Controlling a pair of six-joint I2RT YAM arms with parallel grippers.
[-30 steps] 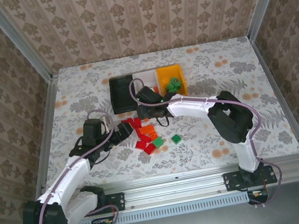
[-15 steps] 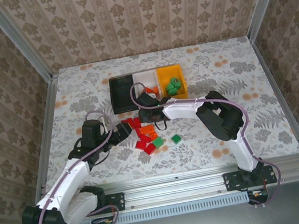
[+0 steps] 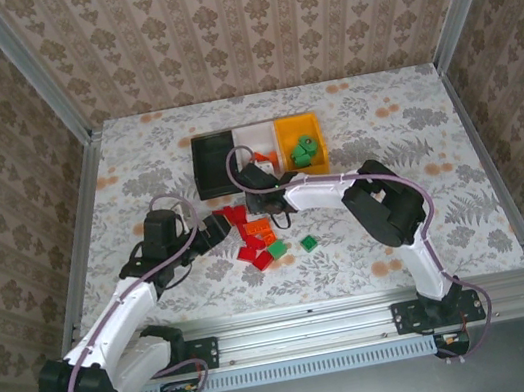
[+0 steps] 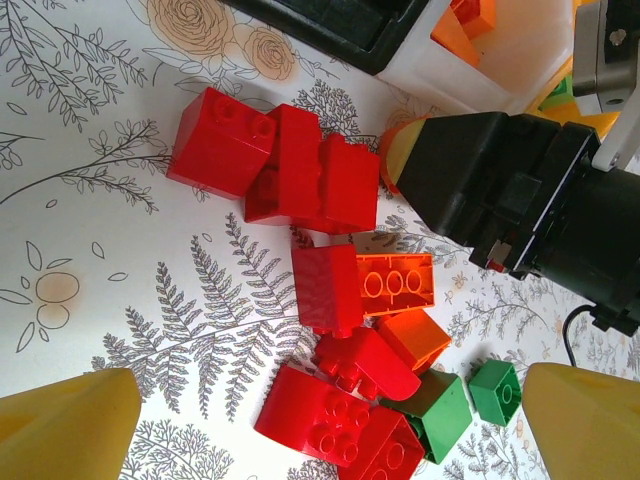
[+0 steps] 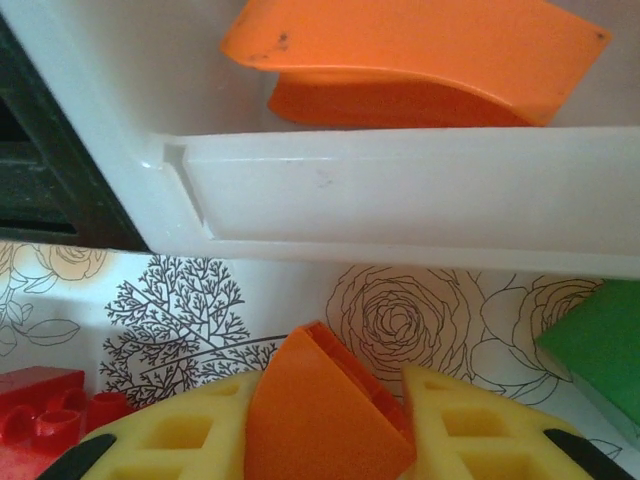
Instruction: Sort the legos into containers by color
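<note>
The left gripper hangs spread wide over the heap of red, orange and green plastic bricks. The right gripper has just narrowed onto a small orange plastic brick, pinching it. Just ahead stands the white plastic bin, with another orange piece inside, so that is the likely drop.

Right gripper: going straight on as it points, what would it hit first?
Probably the table top, just beyond the orange brick it grips.
</note>
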